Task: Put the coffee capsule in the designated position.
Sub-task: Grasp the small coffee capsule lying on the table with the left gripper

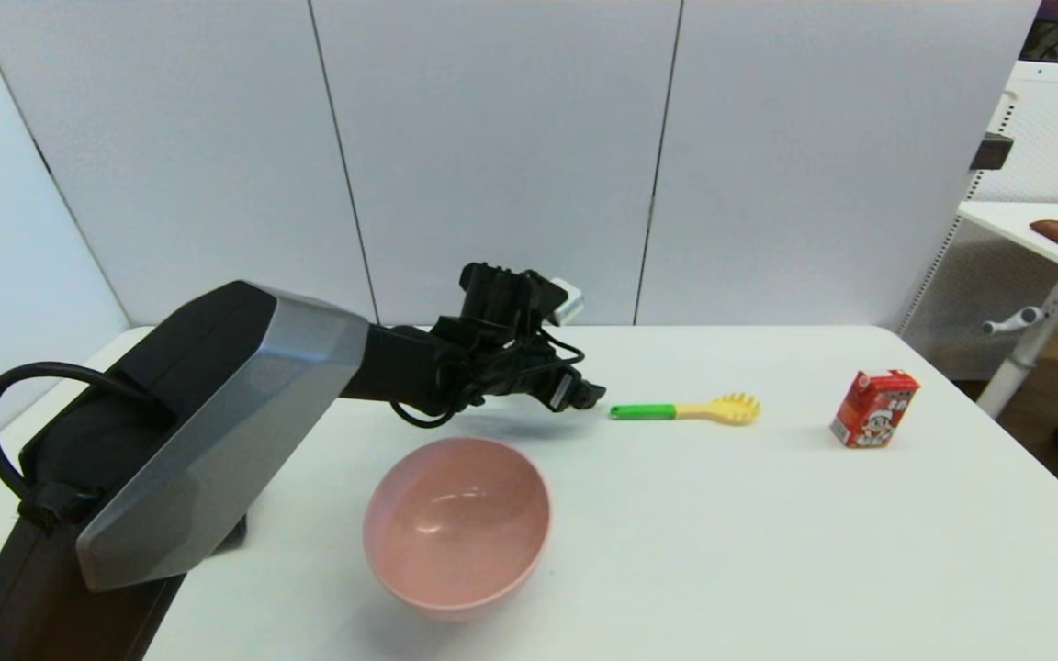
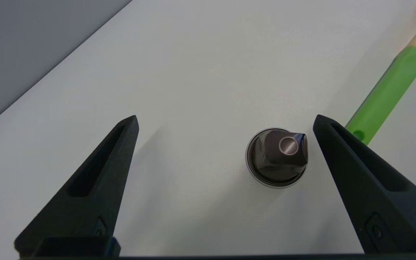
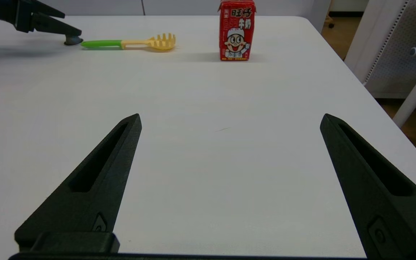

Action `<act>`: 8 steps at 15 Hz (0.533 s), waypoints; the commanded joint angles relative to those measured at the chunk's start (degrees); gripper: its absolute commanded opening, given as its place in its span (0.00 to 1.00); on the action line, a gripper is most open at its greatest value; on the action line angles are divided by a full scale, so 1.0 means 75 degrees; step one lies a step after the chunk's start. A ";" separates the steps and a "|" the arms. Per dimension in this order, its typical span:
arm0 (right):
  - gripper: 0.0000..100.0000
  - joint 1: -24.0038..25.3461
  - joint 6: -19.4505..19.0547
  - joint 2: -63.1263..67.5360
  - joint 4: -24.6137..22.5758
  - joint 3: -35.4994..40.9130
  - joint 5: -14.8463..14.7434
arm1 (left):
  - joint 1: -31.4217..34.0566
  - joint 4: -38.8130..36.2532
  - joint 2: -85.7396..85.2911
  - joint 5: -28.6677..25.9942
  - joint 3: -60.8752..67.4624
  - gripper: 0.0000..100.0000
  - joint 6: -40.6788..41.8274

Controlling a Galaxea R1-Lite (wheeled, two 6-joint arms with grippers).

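1. The white table (image 1: pixel 722 551) carries everything here and fills most of the head view; grey panel walls stand behind its far edge.
2. The left arm (image 1: pixel 198 431) reaches from the near left corner across the table toward the middle of its far half.
3. The pink bowl (image 1: pixel 456 521) sits upright and open on the near centre of the table, just in front of the left arm's wrist and apart from it.
4. The left gripper (image 2: pixel 226 122) hangs low over the table beyond the bowl, its jaws spread wide and grasping nothing; in the left wrist view the fingers (image 2: pixel 99 180) stand on either side of the capsule.
5. The right gripper (image 3: pixel 229 119) waits over the near right part of the table, jaws likewise released and wide apart, well away from every object.
6. The red milk carton (image 1: pixel 873 408) stands upright toward the far right of the table.
7. The pasta spoon (image 1: pixel 687 409), yellow-headed with a green handle, lies flat between the left gripper and the carton, handle end toward the gripper.
8. The coffee capsule (image 2: pixel 277 157) rests on the table with its flared rim down and its narrow end up, between the left gripper's open fingers, closer to the finger on the spoon's side and just beside the green handle's end.
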 commanded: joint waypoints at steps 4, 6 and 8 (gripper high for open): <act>1.00 0.0000 -0.0009 0.0010 0.0001 0.0000 0.0002 | -0.0090 0.0028 0.0003 -0.0022 0.0063 1.00 -0.0015; 1.00 0.0000 0.0003 0.0010 0.0001 0.0000 0.0002 | -0.0114 0.0040 0.0003 -0.0022 0.0063 1.00 -0.0015; 1.00 0.0000 0.0003 0.0010 0.0001 0.0000 0.0002 | -0.0114 0.0028 0.0003 -0.0022 0.0063 1.00 -0.0015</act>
